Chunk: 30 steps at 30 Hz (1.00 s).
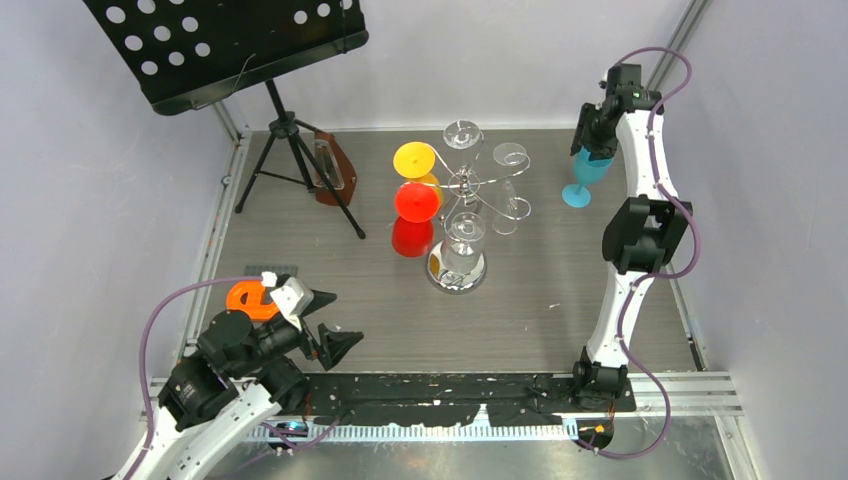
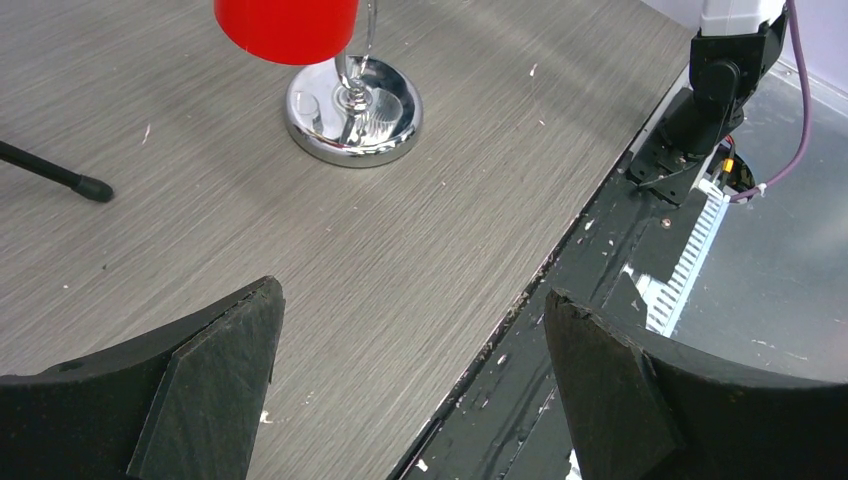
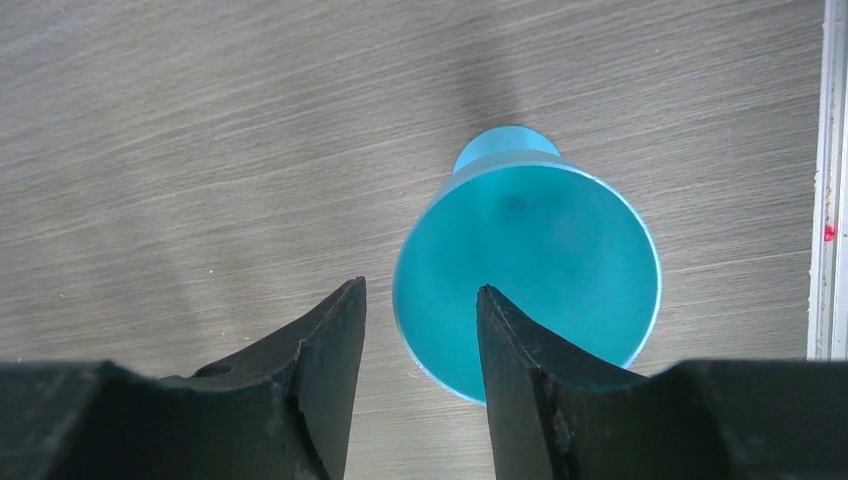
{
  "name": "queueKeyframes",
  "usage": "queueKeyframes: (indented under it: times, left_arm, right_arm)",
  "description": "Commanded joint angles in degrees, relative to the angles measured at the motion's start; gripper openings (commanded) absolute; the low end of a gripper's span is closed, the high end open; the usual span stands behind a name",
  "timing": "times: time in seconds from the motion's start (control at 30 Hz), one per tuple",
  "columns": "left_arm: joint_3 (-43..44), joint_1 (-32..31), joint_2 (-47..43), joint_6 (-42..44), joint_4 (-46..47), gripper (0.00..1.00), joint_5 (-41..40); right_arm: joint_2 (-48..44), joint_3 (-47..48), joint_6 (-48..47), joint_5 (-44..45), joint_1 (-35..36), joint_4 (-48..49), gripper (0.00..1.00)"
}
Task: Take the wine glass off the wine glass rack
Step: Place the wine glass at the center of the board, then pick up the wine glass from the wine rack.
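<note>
one rack (image 2: 395, 130), one music stand (image 1: 225, 45), one blue glass (image 3: 530, 270), one red glass (image 1: 417, 202), one yellow glass (image 1: 414, 158).

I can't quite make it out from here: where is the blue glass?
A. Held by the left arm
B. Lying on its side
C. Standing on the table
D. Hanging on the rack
C: the blue glass stands upright on its foot on the table, off to the right of the rack.
</note>
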Motion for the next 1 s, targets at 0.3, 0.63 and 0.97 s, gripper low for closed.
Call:
queueKeyframes:
  times: [0.3, 0.63, 0.97]
  left_arm:
    - [-0.17, 0.0, -0.61, 0.26, 1.77, 0.99, -1.11]
    - [-0.17, 0.0, -0.14, 0.11, 1.88, 0.99, -1.55]
    - [-0.16, 0.0, 0.31, -0.06, 1.7, 0.99, -1.57]
  right_arm:
    - [-15.98, -1.44, 6.07, -4.72, 0.19, 7.33, 0.56]
    - [-32.96, -15.6, 9.48, -14.92, 1.12, 15.19, 0.57]
    - [-41.67, -21.37, 11.17, -23.42, 5.8, 16.94, 0.6]
